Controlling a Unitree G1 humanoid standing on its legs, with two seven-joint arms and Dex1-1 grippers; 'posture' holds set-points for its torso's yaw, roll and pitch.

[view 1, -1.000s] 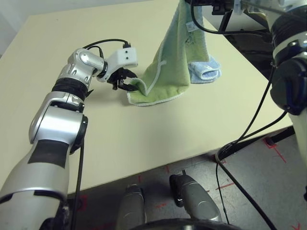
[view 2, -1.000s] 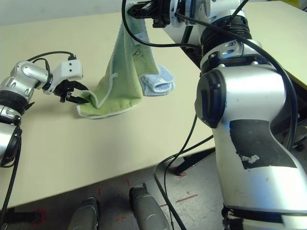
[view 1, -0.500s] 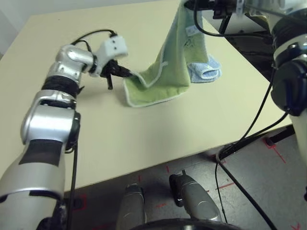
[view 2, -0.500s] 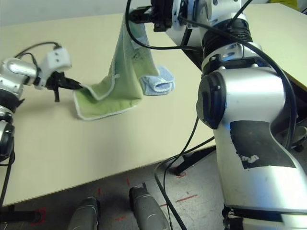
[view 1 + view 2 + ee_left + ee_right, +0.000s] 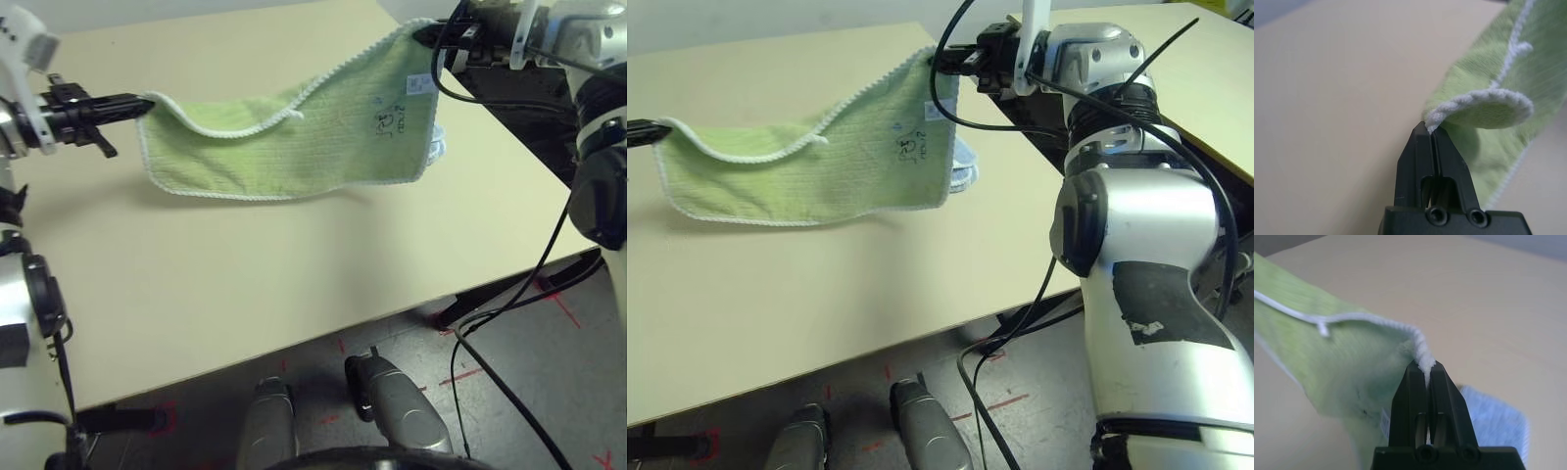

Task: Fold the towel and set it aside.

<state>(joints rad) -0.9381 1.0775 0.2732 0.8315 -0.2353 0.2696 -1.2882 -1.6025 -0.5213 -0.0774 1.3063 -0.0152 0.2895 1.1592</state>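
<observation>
We saw the towel [image 5: 294, 137] stretched in the air above the worktop [image 5: 294, 264], left gripper [image 5: 147, 101] jaws clamped on one corner, right gripper [image 5: 423, 34] jaws clamped on the opposite corner, blue cloth [image 5: 1493, 418] behind.

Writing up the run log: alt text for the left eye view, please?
A light green towel hangs stretched above a beige table, pinched at opposite corners by the left gripper and the right gripper. A light blue cloth peeks out behind its right edge.
</observation>
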